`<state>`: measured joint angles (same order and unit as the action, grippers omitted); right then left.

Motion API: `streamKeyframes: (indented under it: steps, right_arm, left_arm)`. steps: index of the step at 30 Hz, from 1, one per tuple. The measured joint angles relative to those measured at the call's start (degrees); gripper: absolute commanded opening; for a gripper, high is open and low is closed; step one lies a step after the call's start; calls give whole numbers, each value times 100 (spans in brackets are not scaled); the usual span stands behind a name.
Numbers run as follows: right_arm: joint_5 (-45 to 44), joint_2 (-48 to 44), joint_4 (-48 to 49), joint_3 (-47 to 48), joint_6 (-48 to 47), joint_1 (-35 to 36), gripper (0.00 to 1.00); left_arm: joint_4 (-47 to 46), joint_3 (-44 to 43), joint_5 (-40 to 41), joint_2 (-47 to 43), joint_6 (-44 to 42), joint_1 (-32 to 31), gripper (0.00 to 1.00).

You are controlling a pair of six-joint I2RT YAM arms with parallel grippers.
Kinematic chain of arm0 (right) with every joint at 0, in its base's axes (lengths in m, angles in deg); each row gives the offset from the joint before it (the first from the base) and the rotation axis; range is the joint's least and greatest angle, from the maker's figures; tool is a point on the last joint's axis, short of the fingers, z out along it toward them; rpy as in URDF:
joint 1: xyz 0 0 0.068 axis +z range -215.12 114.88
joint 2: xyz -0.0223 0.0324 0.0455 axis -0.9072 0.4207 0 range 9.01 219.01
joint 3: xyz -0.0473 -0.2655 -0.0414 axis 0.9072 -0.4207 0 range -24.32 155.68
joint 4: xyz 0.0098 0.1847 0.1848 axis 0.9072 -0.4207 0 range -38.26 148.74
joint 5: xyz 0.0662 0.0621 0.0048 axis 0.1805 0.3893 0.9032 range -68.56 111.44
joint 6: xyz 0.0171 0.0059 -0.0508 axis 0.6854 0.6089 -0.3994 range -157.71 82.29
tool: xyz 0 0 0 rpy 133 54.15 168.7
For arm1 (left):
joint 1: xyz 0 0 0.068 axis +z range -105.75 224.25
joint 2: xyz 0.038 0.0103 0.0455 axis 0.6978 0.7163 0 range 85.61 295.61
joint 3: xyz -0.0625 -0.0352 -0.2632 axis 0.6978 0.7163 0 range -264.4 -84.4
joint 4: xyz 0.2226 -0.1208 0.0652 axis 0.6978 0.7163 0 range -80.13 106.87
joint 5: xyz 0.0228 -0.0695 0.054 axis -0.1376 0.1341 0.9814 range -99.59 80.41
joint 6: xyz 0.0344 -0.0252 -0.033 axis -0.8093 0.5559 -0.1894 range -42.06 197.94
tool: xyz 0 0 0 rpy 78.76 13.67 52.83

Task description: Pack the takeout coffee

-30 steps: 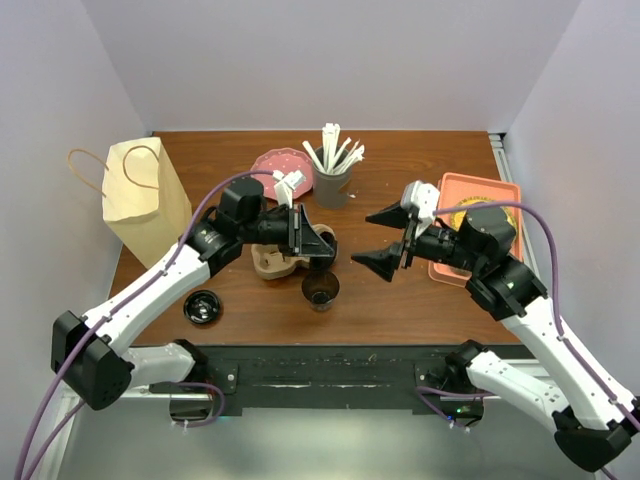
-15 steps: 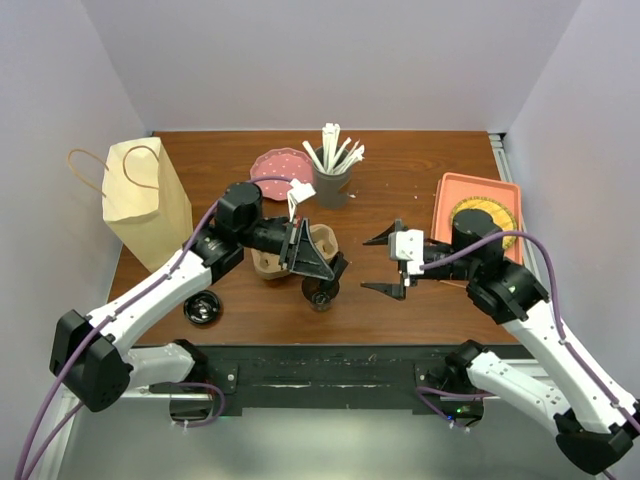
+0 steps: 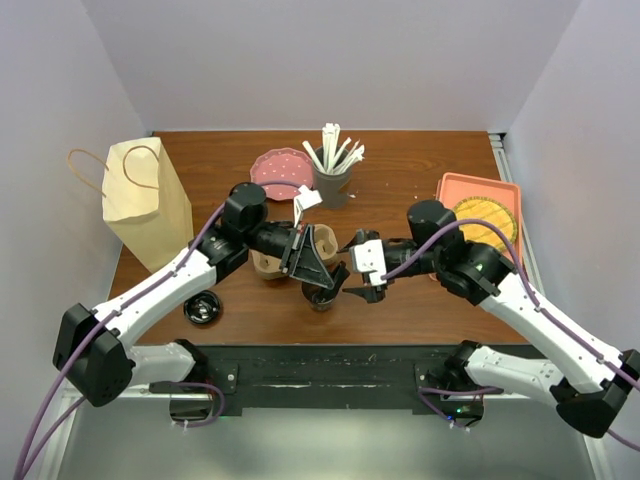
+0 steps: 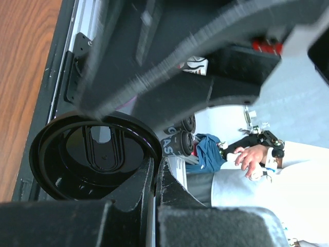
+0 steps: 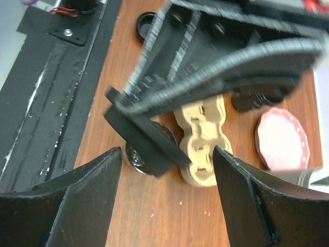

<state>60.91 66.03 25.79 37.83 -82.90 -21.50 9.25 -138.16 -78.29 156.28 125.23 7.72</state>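
Since half a second ago the right gripper point(image 3: 352, 268) has swung in from the right of the table to sit just beside the takeout coffee point(image 3: 320, 296). The left gripper point(image 3: 322, 275) has kept about the same height over that cup. The cup itself has not shifted: it stands near the table's front edge, just beside the cardboard cup carrier point(image 3: 270, 262) and well apart from the paper bag point(image 3: 140, 200). I read this as both arms converging to hand over the lid, with crowding the likely risk. From above, the right pincer is spread and empty, and the left one's jaws are shut on a black lid above the cup. In the left wrist view the lid point(image 4: 97, 159) shows glossy black with a raised rim and an oval recess. Only its thin rim is between the shut jaws. No lettering shows. In the right wrist view its own fingers point(image 5: 56, 206) stand wide apart with nothing held, and the black lid in the left gripper hides most of the cup point(image 5: 132, 157).
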Motion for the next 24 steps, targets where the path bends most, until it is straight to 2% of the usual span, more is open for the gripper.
streamKeyframes:
  steps: [6, 10, 16, 23, 24]
  right_arm:
    - [-269, 114, -103, 109, -214, 468, 68]
    - [-407, 229, -304, 197, -407, 640, 58]
    - [-603, 271, -570, 203, -667, 741, 54]
    - [-859, 256, -695, 203, -920, 761, 30]
    - [-881, 249, -732, 203, -962, 774, 24]
  left_arm:
    - [155, 2, -11, 85, -37, -2, 0]
    - [249, 2, -17, 118, -42, -2, 0]
    - [295, 0, -52, 219, -42, -4, 0]
    - [363, -37, -74, 337, -42, -35, 0]
    - [382, -55, -94, 356, -42, -35, 0]
